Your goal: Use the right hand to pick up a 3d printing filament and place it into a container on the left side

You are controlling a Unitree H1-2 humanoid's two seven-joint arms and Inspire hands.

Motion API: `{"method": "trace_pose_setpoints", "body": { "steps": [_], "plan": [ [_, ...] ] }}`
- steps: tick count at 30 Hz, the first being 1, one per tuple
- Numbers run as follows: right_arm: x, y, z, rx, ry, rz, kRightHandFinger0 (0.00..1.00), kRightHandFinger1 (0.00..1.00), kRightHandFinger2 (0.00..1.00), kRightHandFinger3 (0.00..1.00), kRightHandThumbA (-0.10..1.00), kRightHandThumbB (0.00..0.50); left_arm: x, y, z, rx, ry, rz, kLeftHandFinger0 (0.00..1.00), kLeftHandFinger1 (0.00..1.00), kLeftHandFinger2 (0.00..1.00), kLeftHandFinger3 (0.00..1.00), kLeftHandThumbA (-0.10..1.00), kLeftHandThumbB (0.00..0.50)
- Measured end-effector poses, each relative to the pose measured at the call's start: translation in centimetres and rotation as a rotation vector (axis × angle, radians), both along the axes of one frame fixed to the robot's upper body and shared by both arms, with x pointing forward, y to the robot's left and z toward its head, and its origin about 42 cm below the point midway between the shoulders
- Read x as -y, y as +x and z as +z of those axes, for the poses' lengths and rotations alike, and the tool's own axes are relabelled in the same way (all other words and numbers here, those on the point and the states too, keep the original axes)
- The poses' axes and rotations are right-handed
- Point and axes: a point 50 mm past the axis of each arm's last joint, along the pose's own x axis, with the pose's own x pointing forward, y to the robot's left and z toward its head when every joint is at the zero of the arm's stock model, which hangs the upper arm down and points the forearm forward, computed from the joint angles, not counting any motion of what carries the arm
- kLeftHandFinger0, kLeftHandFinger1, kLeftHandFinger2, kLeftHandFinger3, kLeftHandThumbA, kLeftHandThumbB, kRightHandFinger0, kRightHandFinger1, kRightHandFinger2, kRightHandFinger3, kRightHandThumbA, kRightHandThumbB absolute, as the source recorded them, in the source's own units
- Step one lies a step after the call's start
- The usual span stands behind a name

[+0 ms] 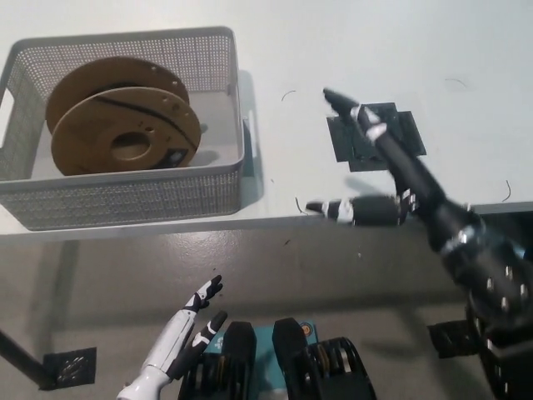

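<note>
A brown cardboard filament spool (125, 125) with black filament stands on edge inside the white mesh basket (133, 200) at the table's left, leaning toward the middle of the basket. My black right hand (375, 167) is open over the table's front right, fingers spread, holding nothing, above a dark taped patch (404, 125). Below the table edge at lower left rests my white left hand (179, 337), open and empty.
The white table (333, 50) ends at a front edge running across the middle of the view, with grey floor below. Dark tape marks (68, 364) lie on the floor at lower left and lower right.
</note>
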Motion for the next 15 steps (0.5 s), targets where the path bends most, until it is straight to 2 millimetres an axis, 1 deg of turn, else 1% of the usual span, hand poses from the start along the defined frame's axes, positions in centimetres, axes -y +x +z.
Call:
{"method": "trace_pose_setpoints", "body": {
  "steps": [1,2,3,4,5,6,7,8,9,11,13,14,15],
  "plan": [
    [0.0,-0.8,-0.2,0.002,0.011,0.003,1.0,1.0,1.0,1.0,1.0,0.376,0.0,0.0,0.0,0.0,0.0,0.0,1.0,1.0,1.0,1.0,1.0,0.166],
    [0.1,-2.2,-0.7,0.006,0.029,0.005,1.0,1.0,1.0,1.0,1.0,0.357,0.0,0.0,0.0,0.0,-0.001,0.0,1.0,1.0,1.0,1.0,1.0,0.161],
    [0.3,-3.3,-1.1,0.008,0.043,0.004,1.0,1.0,1.0,1.0,1.0,0.379,0.1,0.0,0.0,0.0,-0.001,0.0,1.0,1.0,1.0,1.0,1.0,0.153],
    [0.6,-4.8,-1.8,0.005,0.058,-0.002,1.0,1.0,1.0,1.0,1.0,0.355,0.1,0.0,0.0,0.0,-0.001,0.0,1.0,1.0,1.0,1.0,1.0,0.149],
    [0.9,-5.7,-2.0,0.013,0.07,-0.005,1.0,1.0,1.0,1.0,1.0,0.344,0.1,0.0,0.0,0.0,-0.001,0.0,1.0,1.0,1.0,1.0,1.0,0.148],
    [1.3,-7.1,-2.5,0.013,0.086,-0.015,1.0,1.0,1.0,1.0,1.0,0.314,0.0,0.0,0.0,-0.001,-0.001,0.0,1.0,1.0,1.0,1.0,1.0,0.152],
    [1.6,-8.3,-3.0,0.015,0.102,-0.025,1.0,1.0,1.0,1.0,1.0,0.298,0.0,-0.1,0.0,-0.001,-0.001,0.0,1.0,1.0,1.0,1.0,1.0,0.155],
    [2.0,-9.6,-3.8,0.004,0.117,-0.04,1.0,1.0,1.0,1.0,1.0,0.293,0.0,-0.1,0.0,-0.001,-0.001,0.0,1.0,1.0,1.0,1.0,1.0,0.159],
    [2.3,-10.3,-4.4,-0.005,0.125,-0.05,1.0,1.0,1.0,1.0,1.0,0.297,0.1,-0.1,0.0,-0.001,-0.001,0.0,1.0,1.0,1.0,1.0,1.0,0.165],
    [3.1,-11.8,-6.2,-0.044,0.135,-0.088,1.0,1.0,1.0,1.0,1.0,0.272,0.1,-0.1,0.0,0.0,-0.003,-0.001,1.0,1.0,1.0,1.0,1.0,0.155],
    [3.7,-12.6,-7.5,-0.076,0.139,-0.116,1.0,1.0,1.0,1.0,1.0,0.277,0.2,-0.1,0.0,-0.001,-0.004,-0.002,1.0,1.0,1.0,1.0,1.0,0.147],
    [4.0,-12.8,-8.6,-0.101,0.139,-0.132,1.0,1.0,1.0,1.0,1.0,0.228,0.3,-0.1,0.0,-0.001,-0.005,-0.003,1.0,1.0,1.0,1.0,1.0,0.157],
    [4.3,-12.9,-9.4,-0.121,0.14,-0.146,1.0,1.0,1.0,1.0,1.0,0.273,0.3,-0.1,0.0,0.0,-0.006,-0.005,1.0,1.0,1.0,1.0,1.0,0.158]
  ]
}}
